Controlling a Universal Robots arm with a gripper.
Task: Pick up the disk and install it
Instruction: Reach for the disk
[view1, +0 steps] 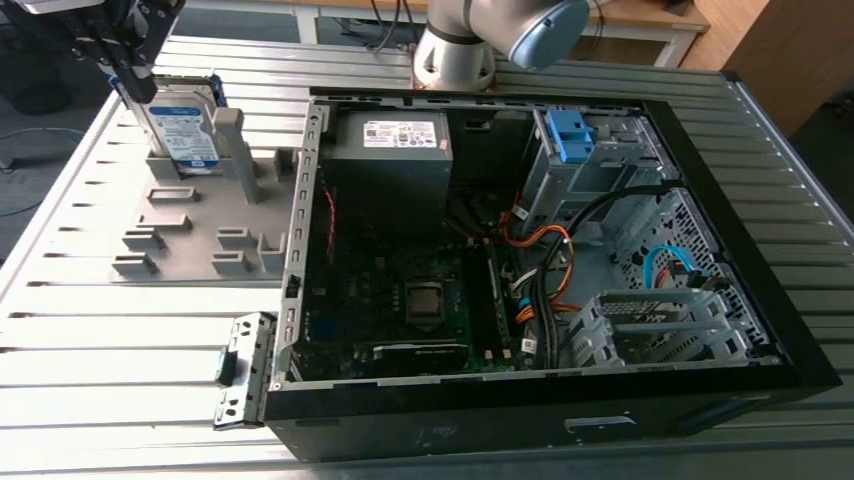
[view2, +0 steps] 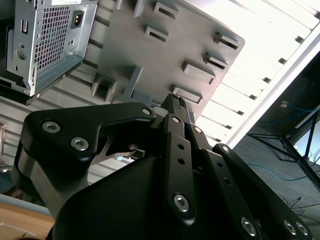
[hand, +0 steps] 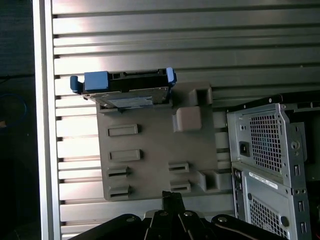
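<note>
Disk (view1: 184, 128) is not held yet. The gripper (hand: 173, 196) is pinched closed with nothing in it, as both wrist views show. It hangs near the disk, which stands on its edge in one grey holder (view1: 187, 235), upper left of the exterior view. I think the disk is hard, stiff, a bit heavy and slippery, and bumps could hurt it. Its top edge looks best to grab. I count one disk, one gripper and one open computer case (view1: 747, 330).

The ribbed metal counter (view1: 120, 360) carries a grey slotted tray (view1: 200, 235) toward the exterior view's left and, just beside it, an open black computer case (view1: 534, 425) lying with its inside facing up.
</note>
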